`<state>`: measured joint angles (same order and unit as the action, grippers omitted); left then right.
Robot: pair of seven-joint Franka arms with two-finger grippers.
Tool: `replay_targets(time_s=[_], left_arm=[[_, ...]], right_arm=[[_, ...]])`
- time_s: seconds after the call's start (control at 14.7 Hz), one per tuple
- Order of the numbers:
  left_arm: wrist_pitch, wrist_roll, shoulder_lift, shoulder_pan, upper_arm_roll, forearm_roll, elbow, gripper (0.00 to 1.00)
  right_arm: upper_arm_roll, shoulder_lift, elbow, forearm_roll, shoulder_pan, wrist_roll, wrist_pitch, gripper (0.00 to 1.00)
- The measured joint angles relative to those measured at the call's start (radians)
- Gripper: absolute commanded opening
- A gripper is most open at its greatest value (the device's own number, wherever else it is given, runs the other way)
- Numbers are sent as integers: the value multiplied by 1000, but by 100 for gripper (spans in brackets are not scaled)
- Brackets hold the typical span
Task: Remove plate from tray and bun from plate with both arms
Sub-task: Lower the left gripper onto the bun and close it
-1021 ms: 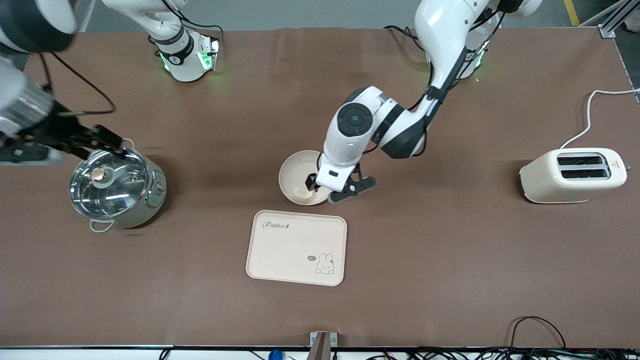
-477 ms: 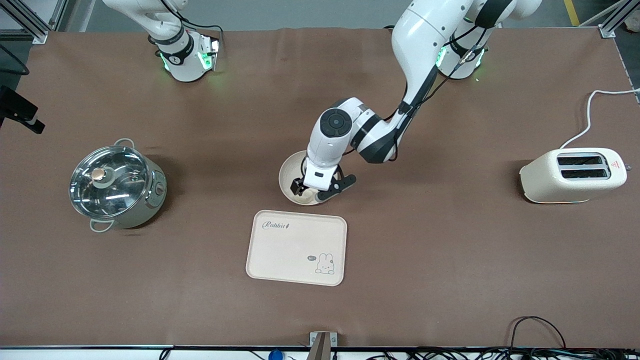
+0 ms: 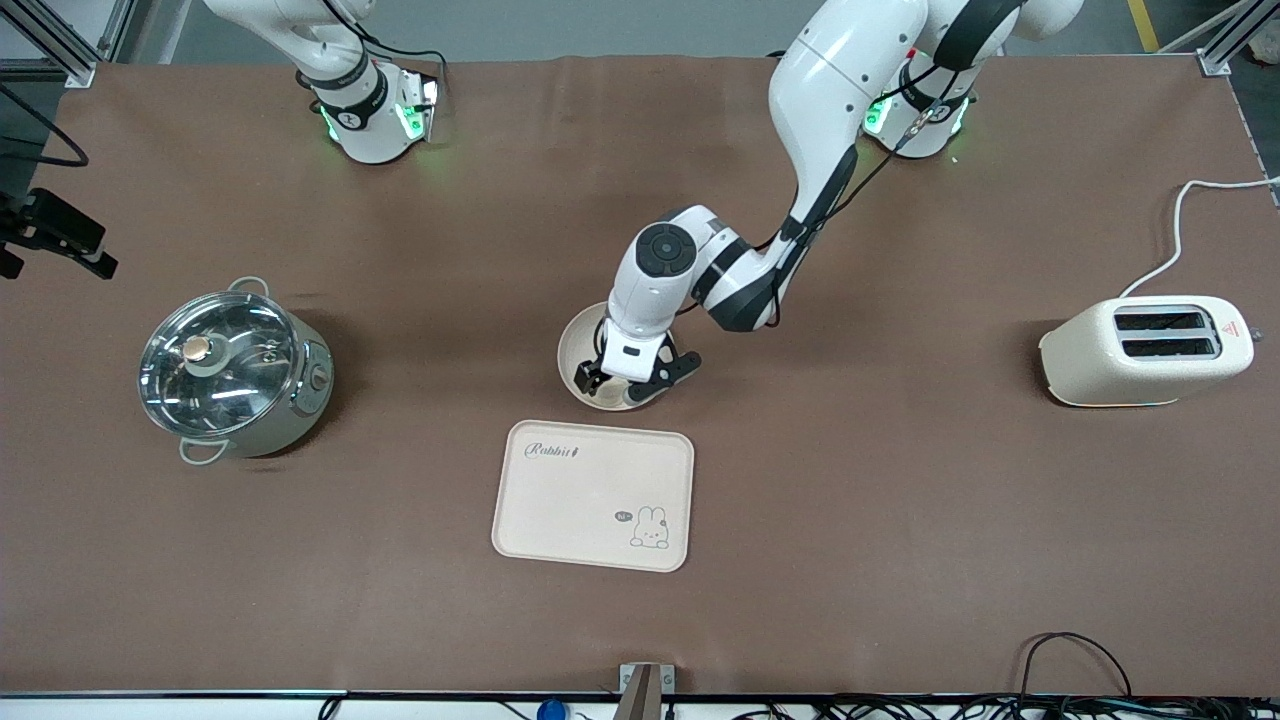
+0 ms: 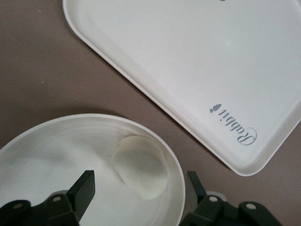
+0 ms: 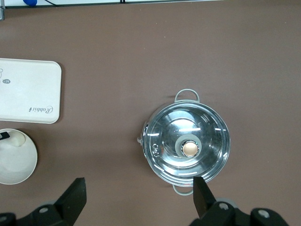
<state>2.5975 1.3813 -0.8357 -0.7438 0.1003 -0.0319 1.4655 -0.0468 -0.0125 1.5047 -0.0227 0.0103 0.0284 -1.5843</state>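
The left gripper (image 3: 618, 384), jaws open, is coming down over the plate (image 3: 577, 345) toward the bun (image 4: 140, 172), poised to lift it; the tray (image 3: 560, 520) sits bare.

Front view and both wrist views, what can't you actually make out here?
- Bun: hidden in the front view by the left gripper over the plate; the left wrist view shows it.
- Right gripper: in the front view, cut off by the picture's edge at the right arm's end.
- Tray: its bunny corner is cut off in both wrist views.
- Pot: contents hidden under its reflective lid.
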Motion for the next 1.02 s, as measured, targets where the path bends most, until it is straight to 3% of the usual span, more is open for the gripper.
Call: replay_targets(time_s=[0.75, 1.02], left_arm=[[41, 2, -40, -12, -1, 0, -5, 61], [42, 2, -46, -12, -1, 0, -5, 34]], right_arm=[[-3, 5, 0, 0, -1, 0, 0, 100], [-3, 7, 0, 0, -1, 0, -2, 100]])
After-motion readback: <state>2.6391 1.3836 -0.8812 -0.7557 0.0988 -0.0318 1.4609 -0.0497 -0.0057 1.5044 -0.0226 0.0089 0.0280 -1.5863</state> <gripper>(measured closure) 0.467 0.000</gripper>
